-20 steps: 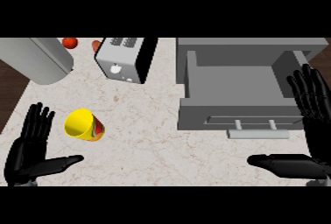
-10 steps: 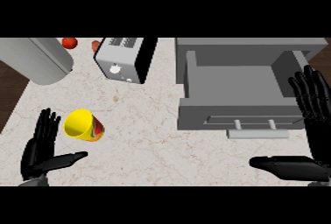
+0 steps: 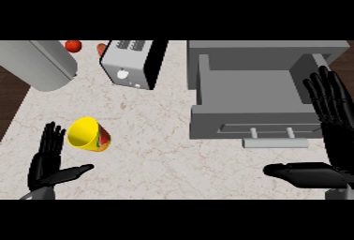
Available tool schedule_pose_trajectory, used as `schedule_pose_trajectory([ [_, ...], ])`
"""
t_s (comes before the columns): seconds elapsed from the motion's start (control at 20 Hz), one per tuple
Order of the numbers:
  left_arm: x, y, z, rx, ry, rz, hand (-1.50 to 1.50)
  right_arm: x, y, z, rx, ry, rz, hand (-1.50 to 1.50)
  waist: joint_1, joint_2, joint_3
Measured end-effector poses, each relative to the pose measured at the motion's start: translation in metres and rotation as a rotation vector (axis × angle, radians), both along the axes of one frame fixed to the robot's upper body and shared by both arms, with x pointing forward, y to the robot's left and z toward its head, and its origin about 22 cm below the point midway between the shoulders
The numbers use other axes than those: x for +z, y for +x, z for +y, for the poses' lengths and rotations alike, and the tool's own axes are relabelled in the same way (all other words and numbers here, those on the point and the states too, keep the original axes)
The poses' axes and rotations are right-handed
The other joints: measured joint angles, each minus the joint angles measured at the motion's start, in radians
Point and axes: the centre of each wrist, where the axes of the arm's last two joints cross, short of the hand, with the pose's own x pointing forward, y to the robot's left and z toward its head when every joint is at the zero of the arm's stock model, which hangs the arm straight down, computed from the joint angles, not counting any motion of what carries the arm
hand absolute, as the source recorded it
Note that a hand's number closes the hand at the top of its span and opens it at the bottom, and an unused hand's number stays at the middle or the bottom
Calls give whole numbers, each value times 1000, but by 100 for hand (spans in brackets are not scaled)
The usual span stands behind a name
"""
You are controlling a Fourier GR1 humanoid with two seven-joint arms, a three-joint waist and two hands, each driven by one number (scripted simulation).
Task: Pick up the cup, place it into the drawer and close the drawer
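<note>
Your cup point(image 3: 87, 134) is bright yellow with a red patch low on its side, and it stands upright on the pale marbled desk point(image 3: 159, 140), its open mouth facing up. You find it on the left part of the desk, well apart from the grey drawer point(image 3: 252, 91), which stands pulled open at the far right with its pale handle point(image 3: 275, 142) facing you. Your left hand point(image 3: 50, 161) sits just near and left of the cup, fingers straight and spread, thumb pointing right below the cup; its fingertips come close beside the cup's rim, holding nothing. Your right hand point(image 3: 332, 140) is at the right edge, near the drawer's front, also flat and open with the thumb stretched left, gripping nothing. Farther back you see a toaster point(image 3: 131, 63) and a grey cylinder point(image 3: 43, 63) at the far left.
</note>
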Motion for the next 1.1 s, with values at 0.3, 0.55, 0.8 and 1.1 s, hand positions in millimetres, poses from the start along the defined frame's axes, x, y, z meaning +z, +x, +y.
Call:
schedule_pose_trajectory([
  [0.3, -8, 8, 5, 7, 7, 6, -150, 0, 2, 1, 10, 5, 10, -150, -6, 2, -1],
  [0.55, -7, 18, 0, 2, 14, 7, -150, -2, 0, 0, 9, 5, 11, -150, -10, 3, -1],
  [0.8, -10, 18, -5, -7, 14, 14, -150, 0, -2, 3, 12, 7, 3, -150, -11, 4, -1],
  [1.1, -10, 23, -11, -16, -21, 3, -150, -3, 0, 8, 25, 9, 8, -150, -16, 7, -3],
])
